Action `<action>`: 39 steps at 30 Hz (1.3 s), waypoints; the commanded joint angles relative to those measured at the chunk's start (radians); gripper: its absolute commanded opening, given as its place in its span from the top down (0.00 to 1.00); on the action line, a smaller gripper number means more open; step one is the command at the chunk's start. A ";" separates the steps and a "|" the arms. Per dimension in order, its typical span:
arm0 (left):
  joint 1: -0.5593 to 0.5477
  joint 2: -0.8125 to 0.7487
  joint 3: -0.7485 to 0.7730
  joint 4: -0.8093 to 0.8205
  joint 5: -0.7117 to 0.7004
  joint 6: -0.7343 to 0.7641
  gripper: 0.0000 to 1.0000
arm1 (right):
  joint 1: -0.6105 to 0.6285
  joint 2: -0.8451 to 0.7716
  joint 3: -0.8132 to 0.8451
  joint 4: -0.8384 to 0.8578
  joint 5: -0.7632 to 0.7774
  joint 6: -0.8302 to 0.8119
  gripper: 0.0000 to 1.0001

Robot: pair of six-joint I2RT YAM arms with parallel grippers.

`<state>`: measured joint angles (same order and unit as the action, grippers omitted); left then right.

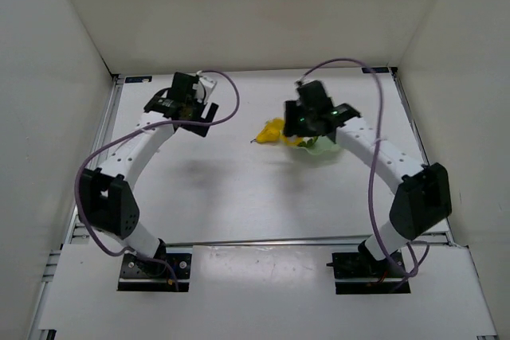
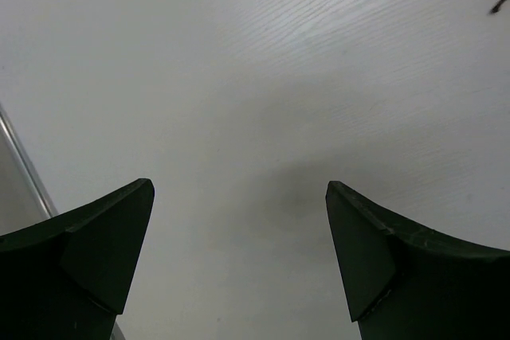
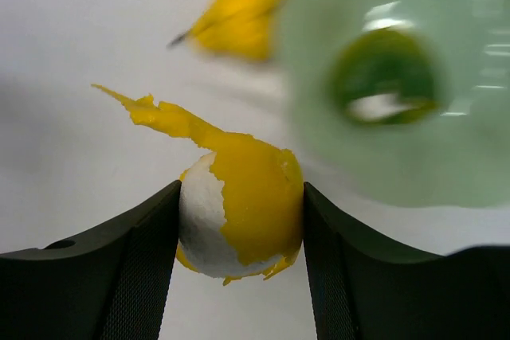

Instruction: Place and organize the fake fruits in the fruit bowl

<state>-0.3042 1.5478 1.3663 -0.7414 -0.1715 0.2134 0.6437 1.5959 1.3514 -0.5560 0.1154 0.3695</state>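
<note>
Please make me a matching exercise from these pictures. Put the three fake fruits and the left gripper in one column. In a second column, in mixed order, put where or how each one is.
Column one:
1. yellow round fruit with white patch
2. yellow pear
3. green round fruit
4. left gripper

Column two:
A. open, above bare table
B. inside the fruit bowl
C. lying on the table, outside the bowl
D. clamped between the fingers of the right gripper

Pairs: 1-D, 2-C, 3-B, 4-A.
</note>
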 commanded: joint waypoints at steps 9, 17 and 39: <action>-0.275 0.313 0.384 -0.035 -0.040 0.058 0.00 | -0.369 0.222 0.194 -0.099 0.162 0.114 0.37; -0.363 0.553 0.588 -0.035 0.112 0.106 0.00 | -0.403 0.194 0.247 -0.110 0.141 0.069 0.00; -0.375 0.785 0.737 -0.035 0.239 0.156 0.40 | -0.542 -0.016 0.236 -0.119 0.078 0.026 0.00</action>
<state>-0.6838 2.4107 2.1311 -0.7776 0.0364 0.3565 0.1066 1.6165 1.5429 -0.6651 0.2047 0.4126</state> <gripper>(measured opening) 0.657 0.996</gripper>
